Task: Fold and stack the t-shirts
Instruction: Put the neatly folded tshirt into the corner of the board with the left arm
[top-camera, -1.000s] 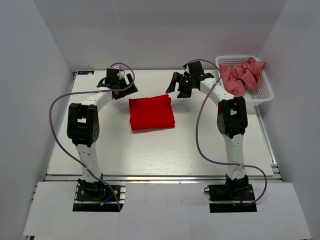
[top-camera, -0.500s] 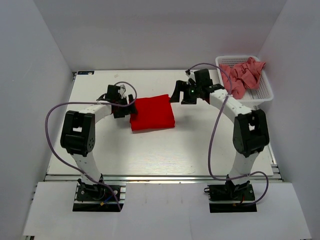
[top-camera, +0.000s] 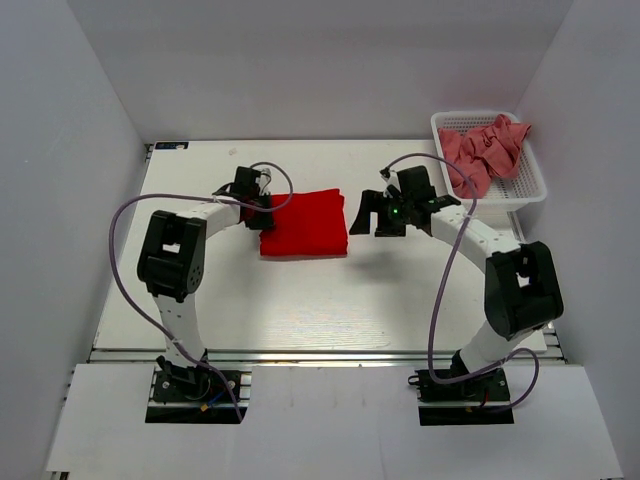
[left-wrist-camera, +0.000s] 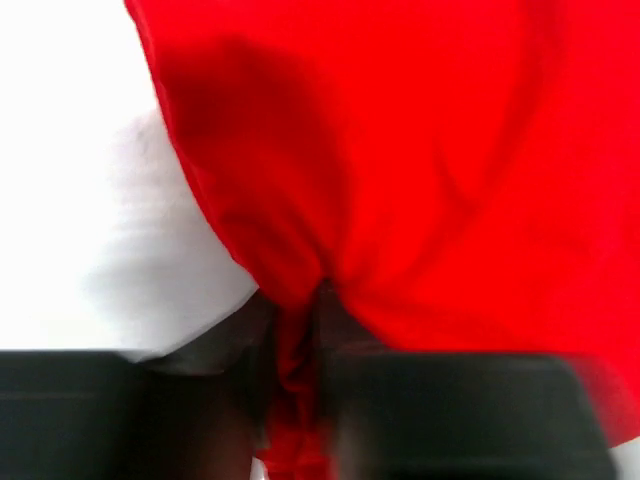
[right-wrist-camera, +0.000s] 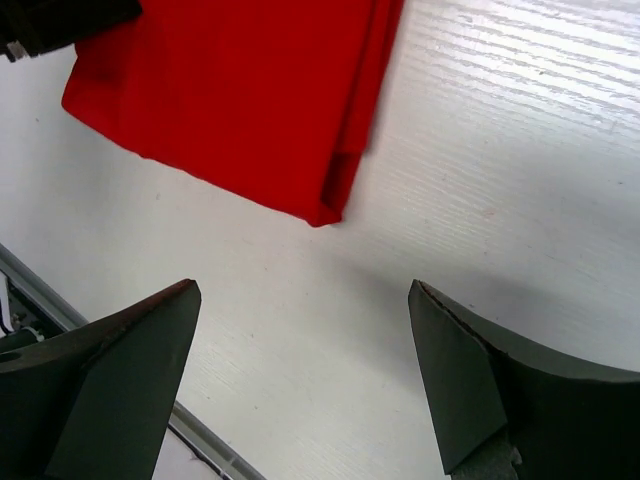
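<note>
A folded bright red t-shirt (top-camera: 305, 225) lies flat in the middle of the table. My left gripper (top-camera: 262, 212) is at its left edge, shut on a pinched ridge of the red cloth (left-wrist-camera: 450, 150), which bunches between the dark jaws of the left gripper (left-wrist-camera: 300, 400). My right gripper (top-camera: 365, 215) hovers just off the shirt's right edge, open and holding nothing. In the right wrist view the right gripper (right-wrist-camera: 300, 300) stands wide over bare table, with the red shirt's corner (right-wrist-camera: 240, 90) ahead of it. Several salmon pink t-shirts (top-camera: 485, 150) lie crumpled in the basket.
The white mesh basket (top-camera: 530, 195) stands at the back right corner of the white table (top-camera: 300, 300). White walls close in the table on three sides. A metal rail (top-camera: 320, 352) runs along the near edge, in front of both arm bases.
My left gripper moved down to the red shirt's left edge and shut on the cloth. My right arm swung back to the shirt's right side, still open.
</note>
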